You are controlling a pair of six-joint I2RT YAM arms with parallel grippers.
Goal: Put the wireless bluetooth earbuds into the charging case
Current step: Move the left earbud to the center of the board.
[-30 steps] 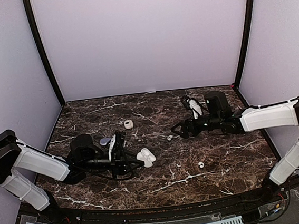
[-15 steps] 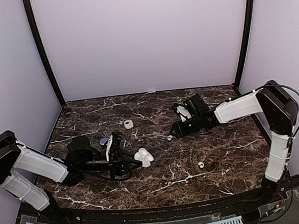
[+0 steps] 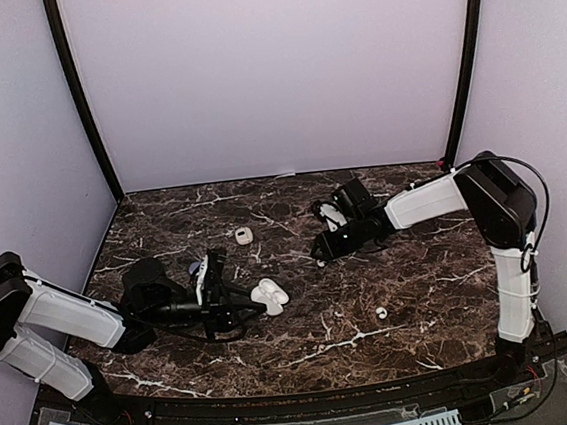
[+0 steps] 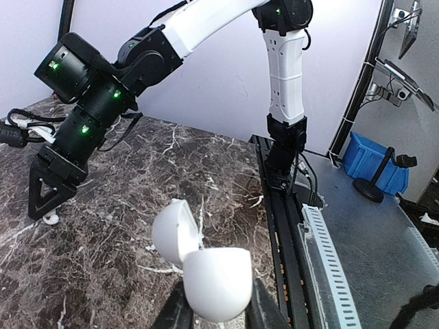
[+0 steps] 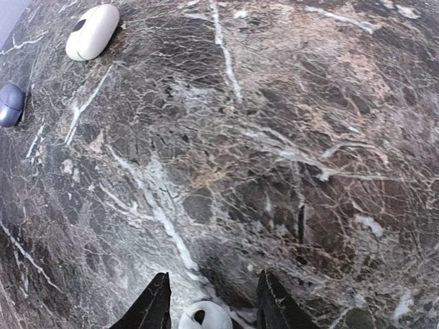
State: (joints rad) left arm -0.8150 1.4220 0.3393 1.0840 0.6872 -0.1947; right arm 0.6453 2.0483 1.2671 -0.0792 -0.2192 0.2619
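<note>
One earbud (image 5: 206, 317) sat on the marble surface (image 5: 274, 137), right between the fingers of the right end effector (image 5: 214, 277). They were spread, straddling it, with a sliver of gap each side and no grip. A second earbud (image 3: 381, 313) lay well apart. The left end effector (image 4: 218, 312) was clenched on the charging case (image 4: 206, 271), lid flipped open.

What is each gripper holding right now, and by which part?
Left gripper clamps the open charging case by its lower shell's sides. Right gripper straddles an earbud on the table, gaps visible; nothing held.
</note>
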